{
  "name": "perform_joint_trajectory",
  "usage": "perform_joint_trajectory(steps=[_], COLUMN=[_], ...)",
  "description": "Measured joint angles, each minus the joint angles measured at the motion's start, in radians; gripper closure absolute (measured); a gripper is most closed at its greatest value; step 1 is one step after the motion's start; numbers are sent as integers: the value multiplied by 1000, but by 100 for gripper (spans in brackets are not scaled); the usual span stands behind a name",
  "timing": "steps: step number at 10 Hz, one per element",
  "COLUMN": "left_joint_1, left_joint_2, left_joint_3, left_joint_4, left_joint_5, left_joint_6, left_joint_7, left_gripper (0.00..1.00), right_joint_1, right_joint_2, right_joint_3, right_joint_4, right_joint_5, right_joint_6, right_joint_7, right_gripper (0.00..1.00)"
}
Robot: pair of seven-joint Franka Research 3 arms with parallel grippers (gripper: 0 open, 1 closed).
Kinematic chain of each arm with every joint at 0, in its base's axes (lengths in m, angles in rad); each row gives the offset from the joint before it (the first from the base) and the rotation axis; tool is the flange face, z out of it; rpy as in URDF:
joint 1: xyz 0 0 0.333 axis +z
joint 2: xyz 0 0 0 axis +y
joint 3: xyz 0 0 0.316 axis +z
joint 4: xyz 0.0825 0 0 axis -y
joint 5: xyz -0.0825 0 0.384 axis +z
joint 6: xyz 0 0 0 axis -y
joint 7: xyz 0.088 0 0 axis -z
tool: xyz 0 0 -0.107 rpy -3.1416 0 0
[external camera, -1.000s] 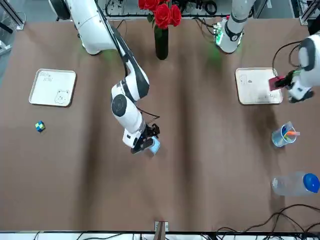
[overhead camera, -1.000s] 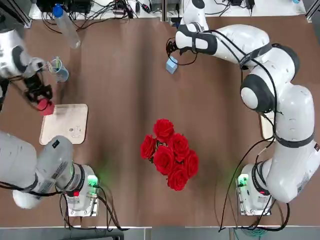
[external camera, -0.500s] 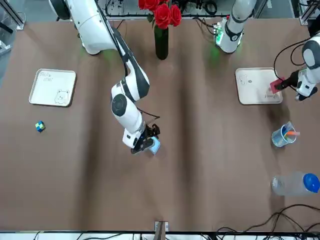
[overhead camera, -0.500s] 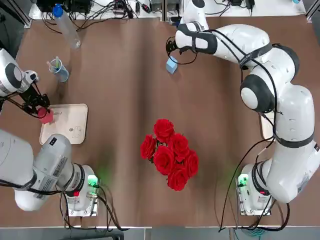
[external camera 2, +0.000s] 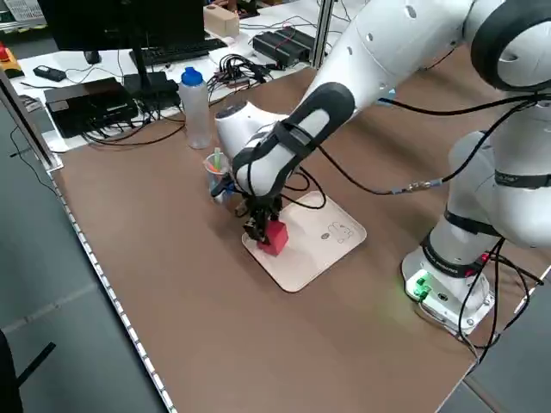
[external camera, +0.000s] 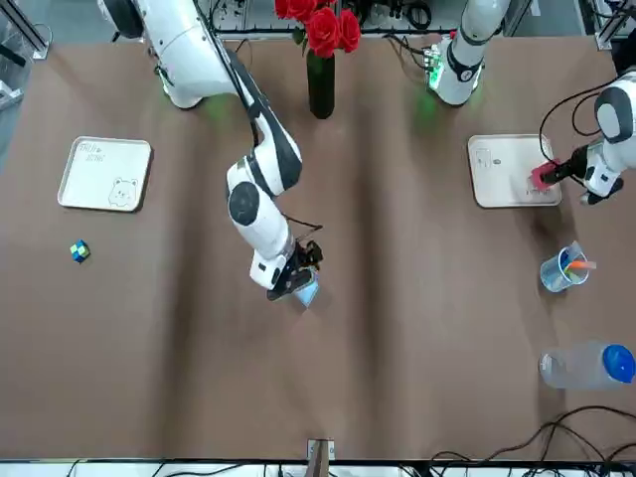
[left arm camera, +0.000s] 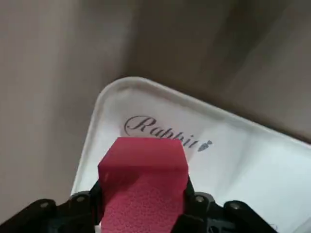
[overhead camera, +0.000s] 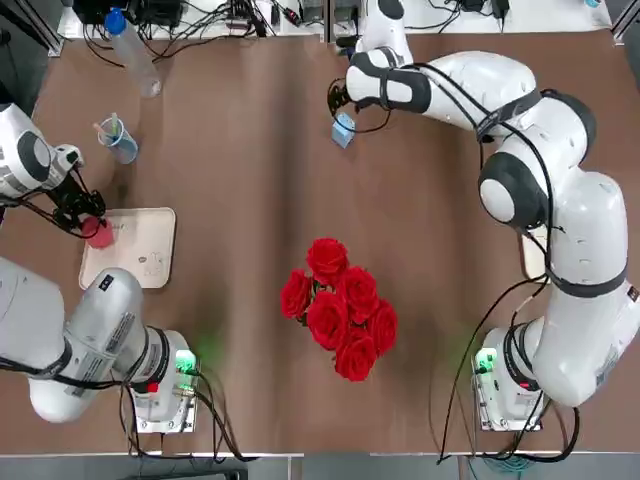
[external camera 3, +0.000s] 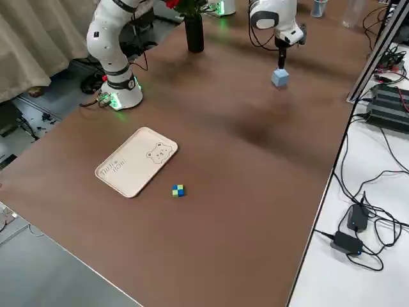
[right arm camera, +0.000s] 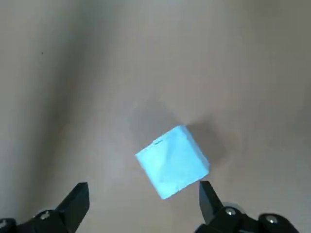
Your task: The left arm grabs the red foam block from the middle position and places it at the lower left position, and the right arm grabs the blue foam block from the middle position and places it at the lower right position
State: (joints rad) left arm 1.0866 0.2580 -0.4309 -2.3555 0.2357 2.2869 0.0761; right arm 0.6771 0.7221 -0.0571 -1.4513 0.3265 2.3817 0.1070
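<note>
My left gripper (left arm camera: 143, 206) is shut on the red foam block (left arm camera: 143, 177) and holds it low over the far corner of the cream tray (left arm camera: 233, 160) printed with a short word. The same block (overhead camera: 99, 235) shows at that tray's (overhead camera: 140, 250) far left corner, with the left gripper (overhead camera: 84, 222) on it. The blue foam block (right arm camera: 173, 161) lies on bare tabletop, below my right gripper's open fingers. The right gripper (external camera: 295, 280) hovers right over the block (external camera: 307, 292). The bear-face tray (external camera: 94, 184) lies apart, mostly hidden under the right arm in the top view.
A bunch of red roses (overhead camera: 337, 305) in a dark vase stands mid-table near the bases. A cup with pens (overhead camera: 117, 140) and a standing bottle (overhead camera: 130, 50) sit beyond the left tray. A tiny multicoloured cube (external camera: 79, 251) lies near the bear-face tray. Cables run along the far edge.
My left gripper has carried the red block down onto the corner of the word tray. The right gripper has shifted slightly over the blue block, which still lies on the table.
</note>
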Motion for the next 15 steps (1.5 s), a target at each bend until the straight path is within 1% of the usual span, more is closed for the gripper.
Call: perform_joint_trajectory(steps=[1, 3, 4, 5, 7, 8, 10, 11, 12, 13, 14, 15], left_joint_1=[0, 0, 0, 1, 0, -1, -1, -5, -25, -67, -136, -231], left_joint_2=[1, -9, -30, -67, -159, -191, -199, -194, -180, -163, -156, -160], left_joint_3=[-4, -32, -55, -87, -167, -198, -232, -244, -249, -249, -229, -177], left_joint_4=[2, 16, 24, 40, 103, 144, 260, 332, 412, 479, 525, 566], left_joint_5=[0, 0, 1, 1, -11, -38, -70, -87, -100, -112, -126, -153], left_joint_6=[1, -5, -27, -76, -180, -193, -195, -205, -241, -294, -348, -403], left_joint_7=[1, 3, 3, 3, -2, -2, -2, -2, 0, 0, -5, -12], left_gripper=[34, 6, 0, 0, 0, 0, 0, 0, 0, 0, 0, 0], right_joint_1=[5, 4, -2, -6, -7, -7, -4, 0, 2, 2, 3, 3], right_joint_2=[3, 18, 31, 43, 69, 84, 114, 126, 133, 136, 139, 140], right_joint_3=[0, -6, -9, -12, -15, -15, -14, -14, -14, -14, -14, -14], right_joint_4=[0, 0, 0, 1, 17, 31, 44, 45, 46, 46, 46, 47], right_joint_5=[-1, -10, -10, -10, -12, -14, -71, -101, -119, -130, -134, -134], right_joint_6=[0, 17, 48, 80, 116, 118, 162, 182, 187, 187, 188, 188], right_joint_7=[-1, -123, -191, -231, -263, -274, -280, -280, -280, -280, -288, -295], right_gripper=[0, 0, 0, 0, 0, 0, 0, 0, 0, 0, 0, 0])
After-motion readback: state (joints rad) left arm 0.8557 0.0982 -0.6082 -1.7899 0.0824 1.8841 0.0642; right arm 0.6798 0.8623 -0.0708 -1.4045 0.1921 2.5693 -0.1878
